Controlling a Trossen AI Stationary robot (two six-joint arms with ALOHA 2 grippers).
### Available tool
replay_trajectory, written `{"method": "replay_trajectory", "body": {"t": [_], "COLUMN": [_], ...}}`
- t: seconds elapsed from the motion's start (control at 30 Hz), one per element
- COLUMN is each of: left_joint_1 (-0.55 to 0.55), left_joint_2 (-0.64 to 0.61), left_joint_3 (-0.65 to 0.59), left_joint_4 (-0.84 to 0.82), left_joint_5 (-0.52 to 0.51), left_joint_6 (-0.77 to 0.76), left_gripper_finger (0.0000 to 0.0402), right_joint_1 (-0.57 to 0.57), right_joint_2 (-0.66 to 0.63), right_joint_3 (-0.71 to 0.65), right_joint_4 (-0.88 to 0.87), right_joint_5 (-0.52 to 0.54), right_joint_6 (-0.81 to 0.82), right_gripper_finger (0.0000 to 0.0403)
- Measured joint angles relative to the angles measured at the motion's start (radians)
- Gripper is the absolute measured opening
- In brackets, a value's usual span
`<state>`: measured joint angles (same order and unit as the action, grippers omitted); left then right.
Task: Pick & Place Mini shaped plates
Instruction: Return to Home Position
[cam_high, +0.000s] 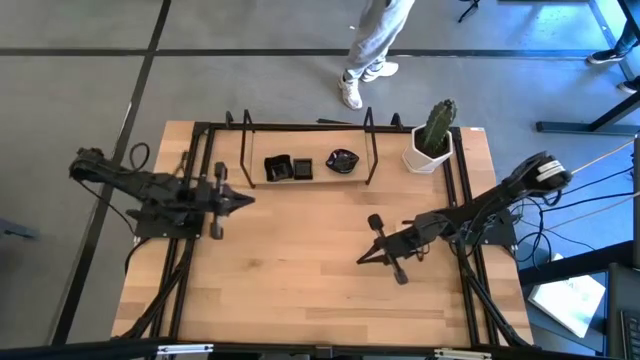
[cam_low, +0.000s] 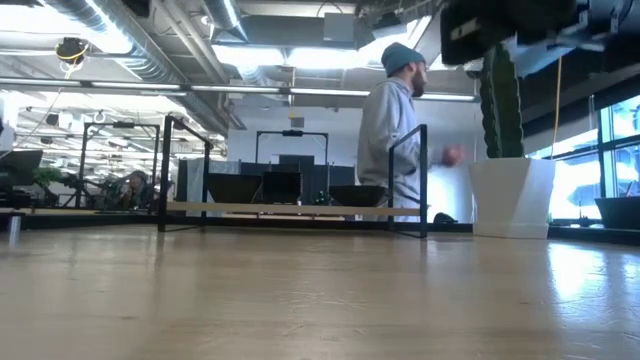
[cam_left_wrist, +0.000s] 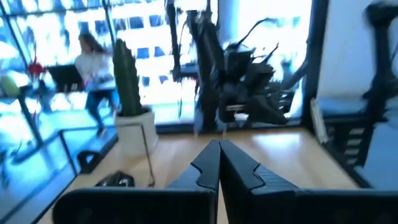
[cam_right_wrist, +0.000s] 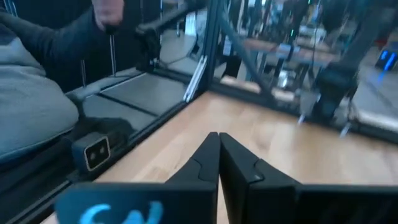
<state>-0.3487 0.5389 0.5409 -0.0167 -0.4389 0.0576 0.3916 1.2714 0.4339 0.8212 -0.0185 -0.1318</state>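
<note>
Three glossy black mini shaped plates rest on the thin shelf board (cam_high: 320, 181) of a black wire rack at the table's far side. They are a raised-rim square (cam_high: 277, 168), a smaller square (cam_high: 303, 170) and a rounded wavy-edged one (cam_high: 343, 160). In the low view they sit in a row (cam_low: 282, 187). My left gripper (cam_high: 246, 198) hovers near the rack's left end, shut and empty (cam_left_wrist: 219, 152). My right gripper (cam_high: 362, 259) hangs over the table's middle right, shut with nothing in it (cam_right_wrist: 217, 142).
A white pot with a cactus (cam_high: 432, 142) stands at the far right corner beside the rack. The rack's upright posts (cam_high: 372, 150) rise above the shelf. A person (cam_low: 395, 130) stands behind the table's far edge. Bare wood (cam_high: 290, 270) lies between the arms and the near edge.
</note>
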Motion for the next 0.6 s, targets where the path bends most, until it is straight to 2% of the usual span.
{"method": "replay_trajectory", "body": {"t": [0.17, 0.23, 0.37, 0.5, 0.6], "left_joint_1": [-0.091, -0.137, -0.224, -0.302, -0.334], "left_joint_2": [-0.175, -0.228, -0.305, -0.344, -0.350], "left_joint_3": [-0.156, -0.201, -0.271, -0.325, -0.376], "left_joint_4": [0.096, 0.102, 0.151, 0.266, 0.394], "left_joint_5": [-0.076, -0.147, -0.280, -0.331, -0.355], "left_joint_6": [0.083, 0.116, 0.201, 0.330, 0.435], "left_gripper_finger": [0.0002, 0.0002, 0.0002, 0.0002, 0.0002], "right_joint_1": [-0.008, -0.018, -0.044, -0.076, -0.109], "right_joint_2": [-0.155, -0.226, -0.411, -0.621, -0.759], "right_joint_3": [-0.009, -0.039, -0.161, -0.304, -0.394], "right_joint_4": [-0.022, -0.022, -0.015, -0.002, -0.005], "right_joint_5": [0.002, 0.033, 0.079, 0.087, 0.147], "right_joint_6": [-0.049, -0.035, -0.009, 0.018, 0.036], "right_gripper_finger": [0.0007, 0.0007, 0.0007, 0.0004, 0.0003]}}
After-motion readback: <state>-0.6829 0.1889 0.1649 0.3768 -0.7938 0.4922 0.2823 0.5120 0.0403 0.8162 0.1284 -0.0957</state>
